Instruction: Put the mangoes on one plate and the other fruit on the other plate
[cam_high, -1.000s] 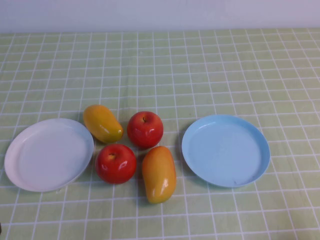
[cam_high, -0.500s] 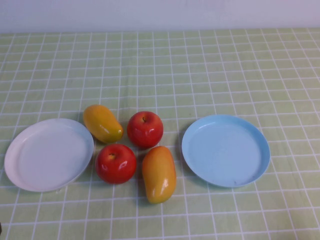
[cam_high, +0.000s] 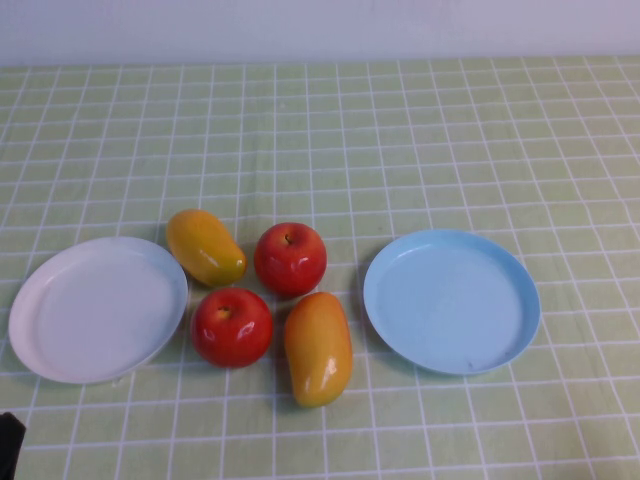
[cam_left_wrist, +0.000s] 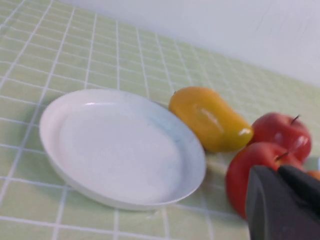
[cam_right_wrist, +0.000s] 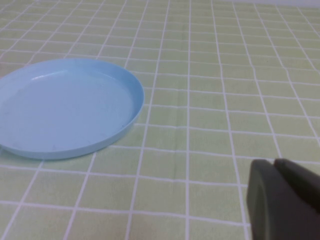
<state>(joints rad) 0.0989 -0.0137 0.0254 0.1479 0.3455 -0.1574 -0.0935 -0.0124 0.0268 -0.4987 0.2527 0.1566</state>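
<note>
- High view: all four fruits sit bunched mid-table between the white plate (cam_high: 97, 309) on the left and the blue plate (cam_high: 451, 300) on the right. Both plates hold nothing, so sorting hasn't started.
- Far-left mango (cam_high: 205, 247) lies just beside the white plate's rim, long axis running far-left to near-right. Near mango (cam_high: 318, 347) lies almost near-to-far, a slight tilt, just left of the blue plate with a small gap.
- Far apple (cam_high: 290, 259) and near apple (cam_high: 232, 326) fill the middle; near apple is close beside the near mango and may be touching it, hard to call.
- Key relation: near mango is the fruit closest to the blue plate and to the right arm's side, so my read is right arm takes it, coming in from the near-right, jaws across its short width.
- Left gripper (cam_left_wrist: 282, 202) is low at the near-left corner, fingers closed together, holding nothing. From it, the white plate (cam_left_wrist: 120, 147) is close ahead, mango (cam_left_wrist: 210, 118) and both apples (cam_left_wrist: 252, 167) beyond to the right.
- Right gripper (cam_right_wrist: 282, 197) is at the near-right, closed, empty, over bare cloth; the blue plate (cam_right_wrist: 65, 107) lies to its left.
- Hidden: right wrist view shows no fruit at all. Left wrist view has the near apple partly blocked by the gripper; the near mango shows only as an orange sliver at the frame edge.
- High view catches only a dark scrap of the left arm at the near-left corner; right arm not in it.
</note>
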